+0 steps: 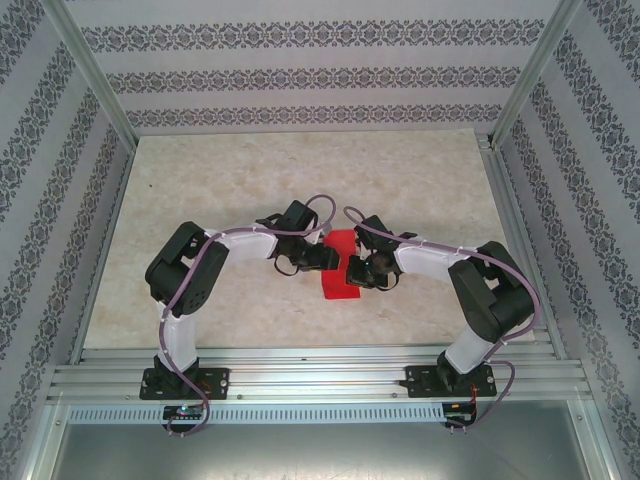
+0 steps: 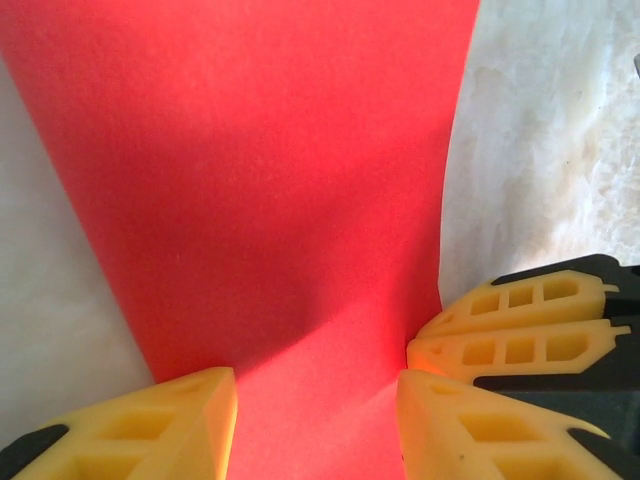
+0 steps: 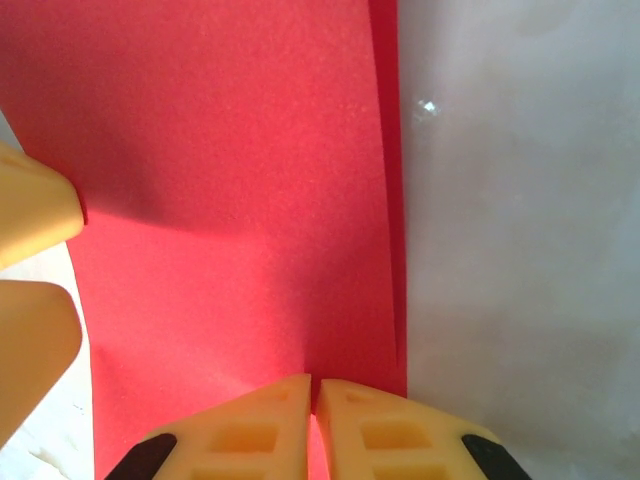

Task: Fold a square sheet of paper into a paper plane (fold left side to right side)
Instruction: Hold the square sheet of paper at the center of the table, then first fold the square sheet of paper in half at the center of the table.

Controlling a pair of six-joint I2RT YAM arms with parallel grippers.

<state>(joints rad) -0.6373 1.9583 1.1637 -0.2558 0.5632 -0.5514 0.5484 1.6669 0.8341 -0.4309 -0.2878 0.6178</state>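
Observation:
The square sheet of paper (image 1: 340,282) is bright red and lies on the table between the two arms as a narrow upright rectangle, doubled over. A second layer's edge (image 3: 401,250) runs along its right side. My left gripper (image 1: 322,258) is at its left edge, open, with the red paper (image 2: 270,180) spanning the gap between its yellow fingers (image 2: 175,425). My right gripper (image 3: 313,410) is shut on the paper (image 3: 230,180) at the doubled edge, with a red sliver between its tips. A paper plane is out of view.
The marble-patterned table (image 1: 300,180) is fenced by aluminium rails (image 1: 320,365) at the front and by patterned walls on the other sides. The two grippers sit close together, and the right one's fingers (image 2: 520,320) appear in the left wrist view.

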